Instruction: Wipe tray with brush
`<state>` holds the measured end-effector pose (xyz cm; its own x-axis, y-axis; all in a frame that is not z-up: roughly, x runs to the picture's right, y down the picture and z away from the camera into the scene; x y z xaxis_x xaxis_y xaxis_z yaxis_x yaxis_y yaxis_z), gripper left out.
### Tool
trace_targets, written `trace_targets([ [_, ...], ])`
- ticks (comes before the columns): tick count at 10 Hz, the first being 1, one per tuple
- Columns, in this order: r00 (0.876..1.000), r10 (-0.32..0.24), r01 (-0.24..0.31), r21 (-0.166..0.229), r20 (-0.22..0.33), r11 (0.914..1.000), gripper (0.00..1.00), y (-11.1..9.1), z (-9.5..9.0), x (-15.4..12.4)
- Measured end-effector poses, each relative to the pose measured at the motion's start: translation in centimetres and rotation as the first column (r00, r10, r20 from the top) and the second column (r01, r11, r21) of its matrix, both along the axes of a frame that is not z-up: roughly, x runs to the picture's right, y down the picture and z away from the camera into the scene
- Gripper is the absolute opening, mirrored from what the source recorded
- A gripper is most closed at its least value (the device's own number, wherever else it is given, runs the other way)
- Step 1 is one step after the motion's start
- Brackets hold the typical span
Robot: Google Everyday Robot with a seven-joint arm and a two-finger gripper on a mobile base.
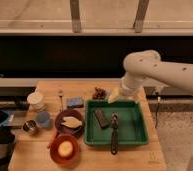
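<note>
The green tray (136, 127) sits on the right half of the wooden table. Inside it lies the brush (114, 136), its black handle pointing toward the front rim and its greyish head near the tray's middle. A dark brown block (101, 118) rests to the left of the brush head. My gripper (113, 98) hangs at the end of the white arm over the tray's back rim, above and behind the brush. It is open and holds nothing.
A blue sponge (75, 102) lies left of the tray's back left corner, and a dark clump (99, 93) lies just behind the tray. Left of it stand a dark bowl (70, 122), a red bowl (64, 149), a white cup (36, 99), a blue cup (43, 119) and a metal cup (30, 127).
</note>
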<state>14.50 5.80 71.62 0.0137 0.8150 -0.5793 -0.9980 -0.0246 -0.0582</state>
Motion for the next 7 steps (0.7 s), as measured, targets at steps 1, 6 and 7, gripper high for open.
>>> trace_targets([
  [1, 0.999, -0.023, 0.023, -0.003, -0.027, 0.9997, 0.80, 0.2, 0.4, 0.0],
  [6, 0.998, 0.024, -0.029, -0.092, -0.051, 0.9953, 0.80, 4.7, 3.2, 1.7],
  [7, 0.998, 0.038, -0.043, -0.108, -0.049, 0.9932, 0.80, 5.4, 3.3, 1.7],
])
